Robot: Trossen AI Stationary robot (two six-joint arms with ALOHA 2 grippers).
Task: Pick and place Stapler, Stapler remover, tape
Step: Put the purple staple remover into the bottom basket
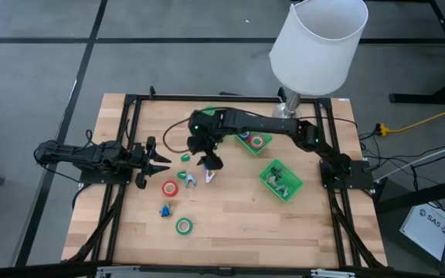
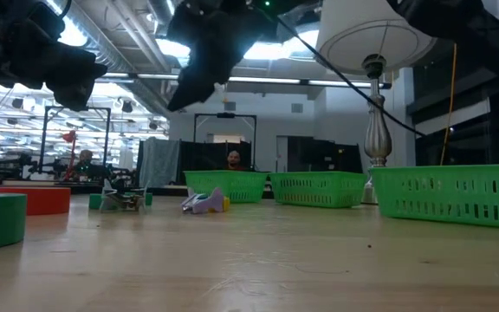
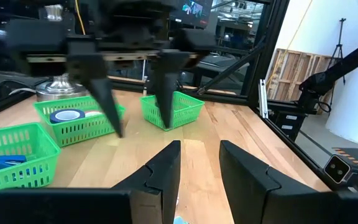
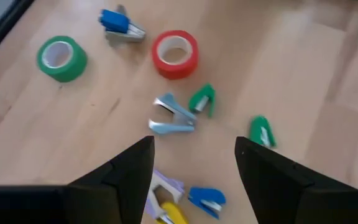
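Our right gripper (image 1: 211, 162) hangs open and empty above the scattered pieces; the left gripper (image 1: 154, 158) waits open at the left. Directly below lie a purple staple remover (image 4: 173, 116) and a blue stapler. Descending off-centre, we risk nudging neighbouring staplers instead of grasping one.

White lampshade (image 1: 319, 42) is hanging over the table's far right edge, sitting on a silver lamp stem (image 2: 375, 130) between the trays in the low view. Wooden tabletop (image 1: 238, 216) is carrying a black frame (image 1: 130, 123) along its sides. Yellow cable (image 1: 423, 122) is running off right. A person (image 2: 233, 159) is sitting in the room far behind.
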